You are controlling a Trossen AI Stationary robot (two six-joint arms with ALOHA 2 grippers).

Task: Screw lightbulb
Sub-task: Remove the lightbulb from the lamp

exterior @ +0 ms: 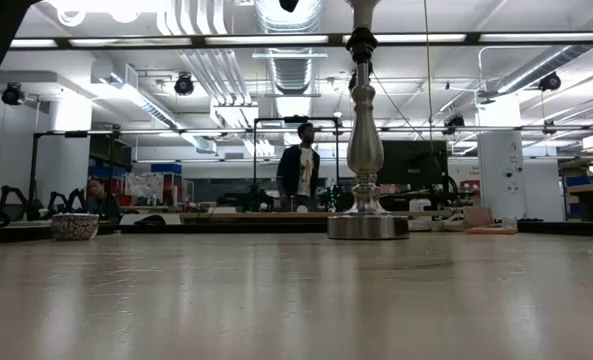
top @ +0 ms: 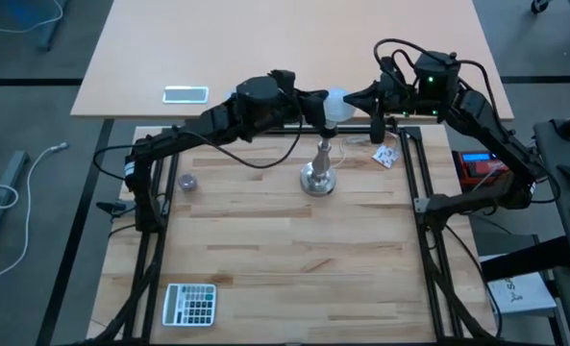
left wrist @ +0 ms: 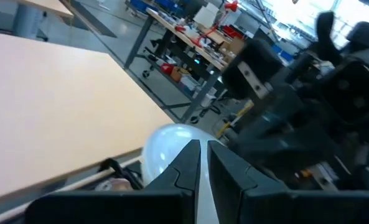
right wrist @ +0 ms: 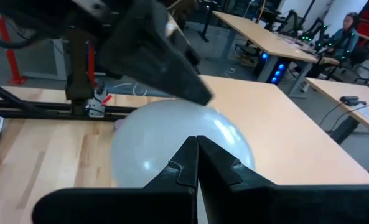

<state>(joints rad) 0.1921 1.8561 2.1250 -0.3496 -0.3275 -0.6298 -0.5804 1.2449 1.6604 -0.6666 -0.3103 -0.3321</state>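
The white frosted lightbulb (top: 334,102) is high above the table, over the stem of the silver stand (top: 318,178). The stand's round base rests on the wooden table (exterior: 366,226), and its top runs out of the low view. The bulb's screw base is hidden. My left gripper (top: 325,108) comes from the table's left with fingers shut, at the globe (left wrist: 168,149). My right gripper (top: 358,99) comes from the right with fingers shut, its tips at the globe's other side (right wrist: 172,143). My left gripper lays its shut fingers (right wrist: 165,62) against the left side of the bulb's globe (right wrist: 190,115), coming about level from the table's left. The globe is not between the fingers. My right gripper has its shut fingertips (right wrist: 196,152) at the globe's right side (right wrist: 228,140), coming level from the table's right. Whether they press on it I cannot tell.
A calculator (top: 190,305) lies at the near left, a small bowl (top: 186,181) at the left and a small packet (top: 387,156) right of the stand. A phone (top: 185,93) lies on the far table. A person (exterior: 300,172) stands in the room behind.
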